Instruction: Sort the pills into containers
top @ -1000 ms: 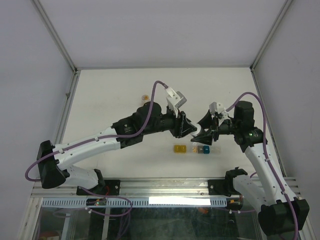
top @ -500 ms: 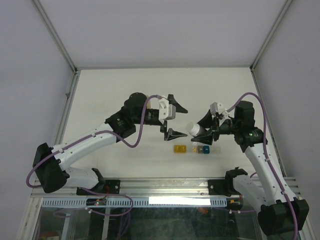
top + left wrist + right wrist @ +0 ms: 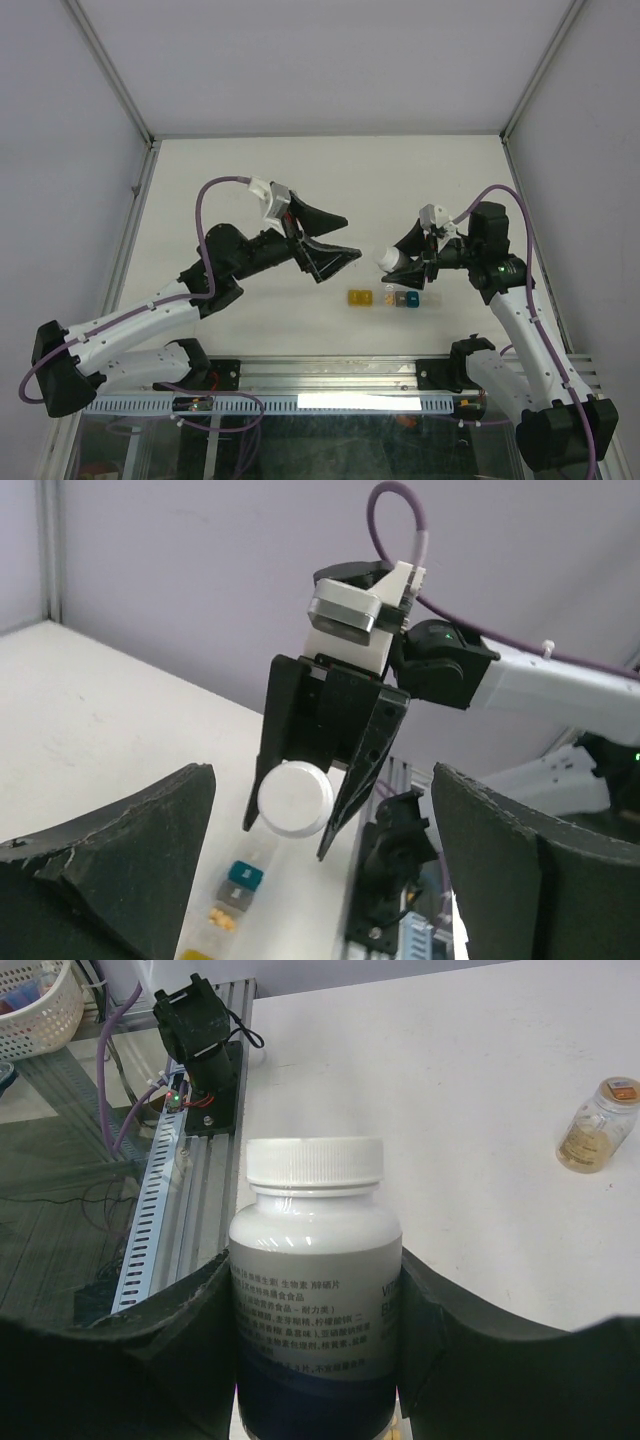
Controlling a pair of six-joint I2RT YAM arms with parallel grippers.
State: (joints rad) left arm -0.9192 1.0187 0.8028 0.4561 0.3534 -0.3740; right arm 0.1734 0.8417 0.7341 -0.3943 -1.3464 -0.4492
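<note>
Desk (image 3: pixel 200 180): a white surface is seen, walled on three sides and closed by a metal rail (image 3: pixel 330 372) along the near edge.
Left arm (image 3: pixel 150 315): it is stretched from the near left corner towards the middle, with a purple cable looped over its wrist.
Left pincer (image 3: pixel 335 238): it is held above the desk, left of the middle, pointing right; the jaws are spread wide and nothing is held between them.
Amber bottle (image 3: pixel 597 1125): it is seen only in the right wrist view, standing upright on the desk, well apart from everything else.
Containers (image 3: pixel 385 298): the short strip lies flat on the desk near the rail, between the two arms and on the near side of both pincers, touched by neither.
Yellow box (image 3: pixel 359 298): it is placed at the left end of the strip.
Clear box (image 3: pixel 222 917): it is set between the other two; small yellowish pills are seen inside it.
Blue-teal box (image 3: pixel 407 299): it is placed towards the right end of the strip, nearly under the right pincer.
White bottle (image 3: pixel 393 260): it is carried off the desk, lying on its side in the top view, with its white cap on and pointed left at the left pincer; a printed label is seen on its body.
Right pincer (image 3: pixel 398 262): it is closed around the body of the white bottle, one finger on each side.
Right arm (image 3: pixel 525 320): it is raised from the near right corner and bent leftwards.
Basket (image 3: pixel 35 1005): a white woven one is seen beyond the rail in the right wrist view.
</note>
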